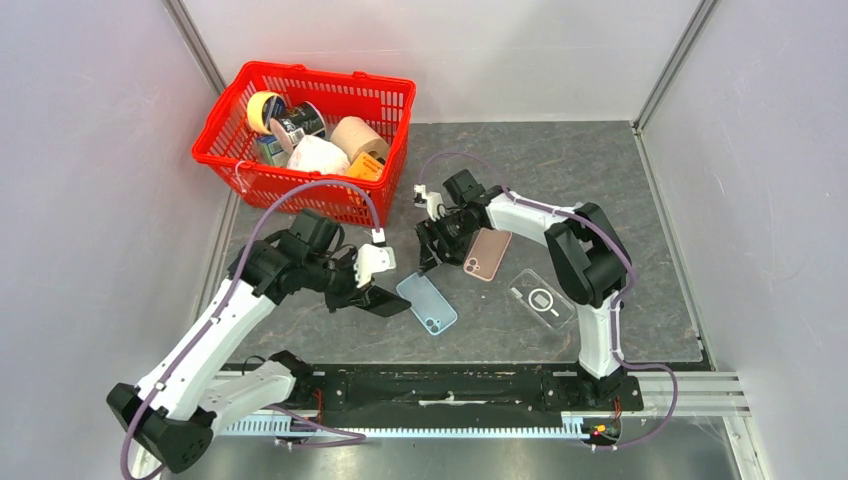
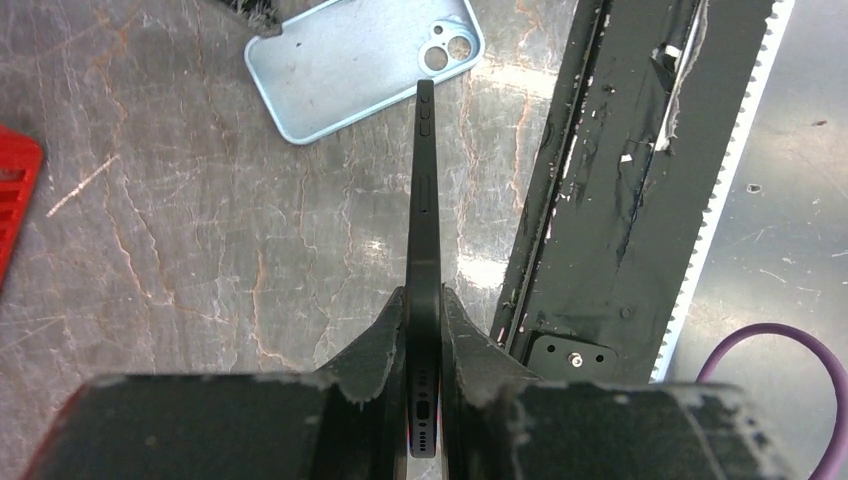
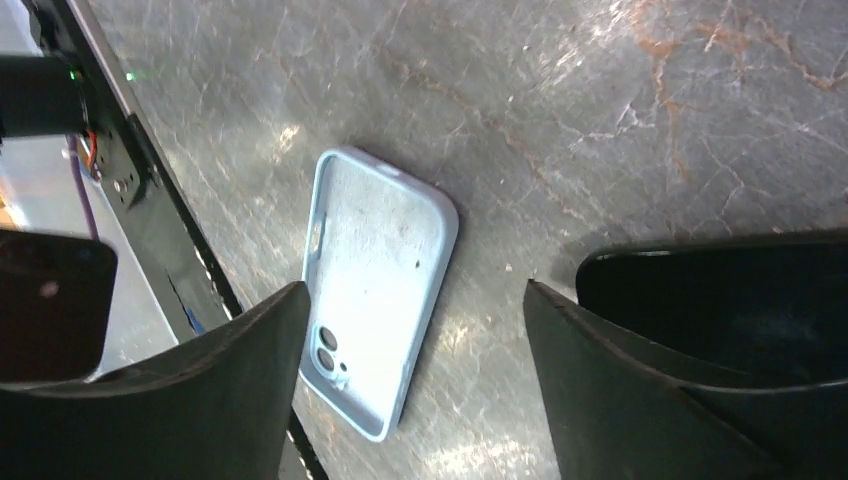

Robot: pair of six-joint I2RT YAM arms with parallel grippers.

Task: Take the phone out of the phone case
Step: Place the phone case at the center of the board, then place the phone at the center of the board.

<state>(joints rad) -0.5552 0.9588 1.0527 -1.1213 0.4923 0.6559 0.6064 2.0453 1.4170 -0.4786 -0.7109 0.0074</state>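
The tabletop (image 2: 200,260) is grey stone-look with rusty veins, smooth and half-glossy, with glints of light on it. The light blue phone case (image 3: 375,250) looks like soft matt silicone, its inside dusty and speckled. Right of that case, the clear case (image 1: 541,298) is glossy see-through plastic. The pink phone (image 1: 487,253) case, behind the blue case, has a smooth satin back. The black phone (image 2: 425,220) shows a smooth matt edge. The left gripper (image 2: 424,305) has fingers (image 2: 372,352) of rough black plastic, chipped pale.
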